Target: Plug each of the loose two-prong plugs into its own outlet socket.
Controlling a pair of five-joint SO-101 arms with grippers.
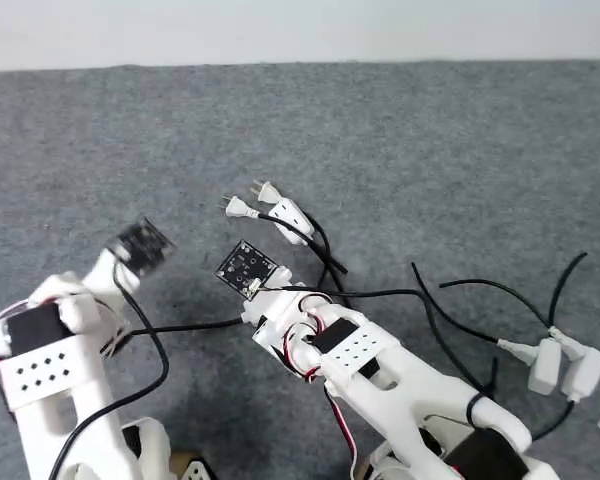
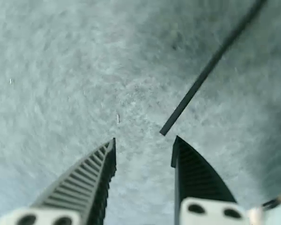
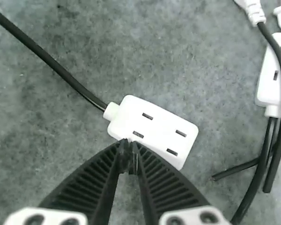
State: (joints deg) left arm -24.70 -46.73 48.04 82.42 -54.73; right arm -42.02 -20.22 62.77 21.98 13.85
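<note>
Two loose plugs (image 1: 242, 208) lie on the counter (image 1: 430, 130) beyond the right claw (image 3: 129, 151), pinched closed against the outlet block (image 3: 154, 131) at its edge; the left claw (image 2: 145, 139) is half open. Any push could skid that light block away from them.

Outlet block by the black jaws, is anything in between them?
Nothing visible does. The right gripper, jaws shut, has its tips right at the edge of the white outlet block; its four slots are uncovered.
</note>
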